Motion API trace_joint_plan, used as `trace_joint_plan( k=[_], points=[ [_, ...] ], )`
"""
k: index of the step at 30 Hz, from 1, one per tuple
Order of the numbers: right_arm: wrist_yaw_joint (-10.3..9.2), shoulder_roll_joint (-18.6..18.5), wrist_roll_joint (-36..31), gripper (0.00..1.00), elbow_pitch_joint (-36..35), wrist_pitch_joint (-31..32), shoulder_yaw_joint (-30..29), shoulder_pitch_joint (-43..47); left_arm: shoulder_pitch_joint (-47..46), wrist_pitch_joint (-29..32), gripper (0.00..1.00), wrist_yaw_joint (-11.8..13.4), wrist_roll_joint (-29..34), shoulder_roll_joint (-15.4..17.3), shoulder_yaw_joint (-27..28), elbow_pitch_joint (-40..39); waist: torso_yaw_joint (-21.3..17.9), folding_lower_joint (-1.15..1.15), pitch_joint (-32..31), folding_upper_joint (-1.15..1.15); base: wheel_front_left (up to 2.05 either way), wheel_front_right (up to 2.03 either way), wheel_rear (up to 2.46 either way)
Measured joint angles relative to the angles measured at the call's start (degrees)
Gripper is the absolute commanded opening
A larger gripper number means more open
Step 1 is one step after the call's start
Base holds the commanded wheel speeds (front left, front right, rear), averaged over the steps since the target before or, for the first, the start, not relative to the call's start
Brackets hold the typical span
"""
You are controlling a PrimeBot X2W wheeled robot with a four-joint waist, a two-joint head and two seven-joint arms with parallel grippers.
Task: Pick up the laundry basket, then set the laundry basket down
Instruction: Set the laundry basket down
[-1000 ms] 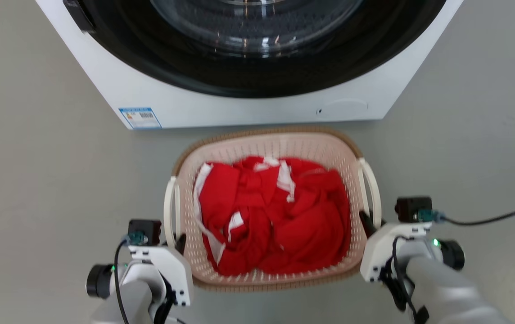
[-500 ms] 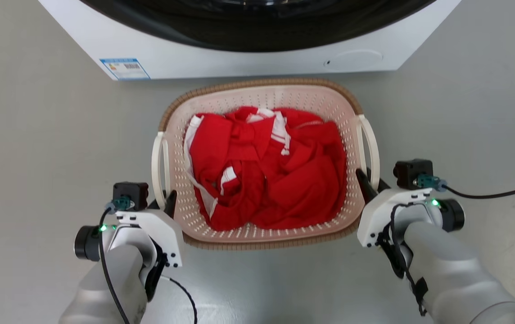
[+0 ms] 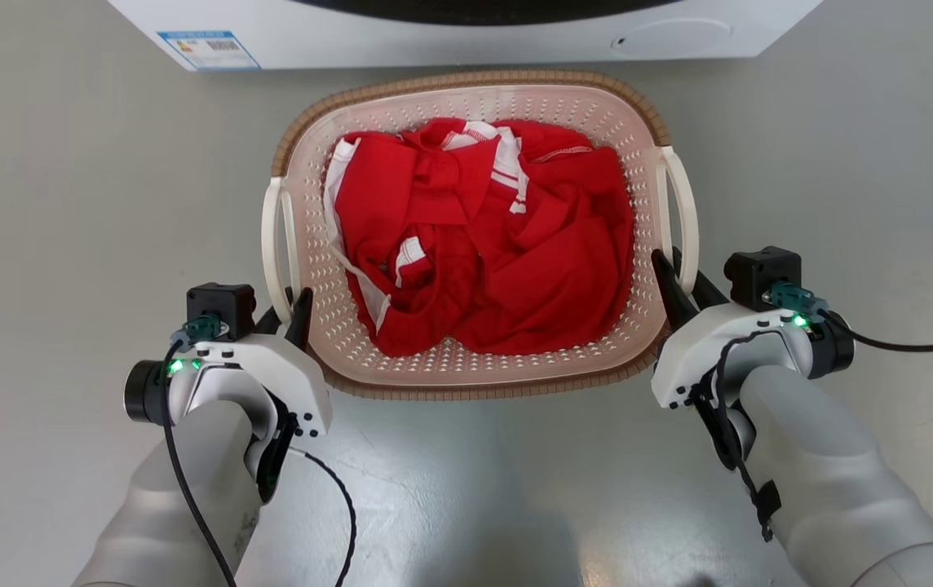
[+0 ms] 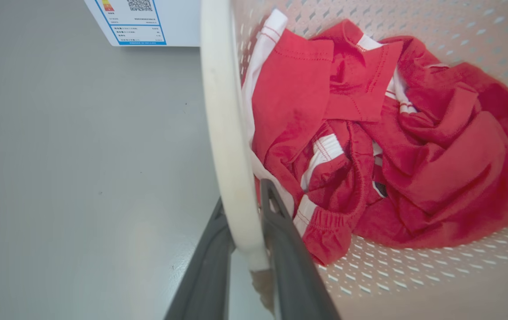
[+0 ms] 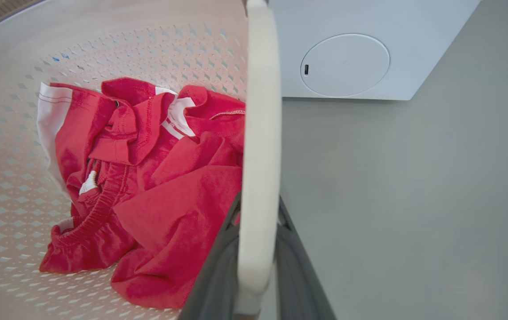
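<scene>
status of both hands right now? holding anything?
left hand: closed on the left loop handle of the laundry basket.
right hand: closed on the right loop handle.

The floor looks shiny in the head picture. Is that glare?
Head view: yes, pale glare on the floor near the bottom. Left wrist view: the left handle looks slightly blurry up close. Right wrist view: the right handle too.

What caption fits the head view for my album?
Left gripper and right gripper grip the laundry basket of red clothes.
</scene>
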Motion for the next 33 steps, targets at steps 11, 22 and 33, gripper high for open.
trace_joint_plan(
  k=[11,22,33],
  points=[
    [0.0,-0.02,-0.3,0.0,-2.93,-0.02,-3.07,2.22,-1.43,-0.23,0.0,0.24,1.03,0.56,-0.63,-0.91,0.54,0.0,4.82,0.0,0.0,0.0,0.0],
    [0.0,-0.16,2.65,0.0,-3.24,-0.03,-3.05,0.94,-2.86,-0.53,0.0,0.68,2.65,1.64,-1.92,-2.65,-0.09,0.0,7.89,0.0,0.0,0.0,0.0],
    [0.0,-0.25,2.74,0.0,-3.23,-0.03,-3.21,-1.12,-3.61,-0.65,0.0,1.52,2.99,2.58,-2.21,-4.6,-0.37,0.0,10.11,0.0,0.0,0.0,0.0]
  ],
)
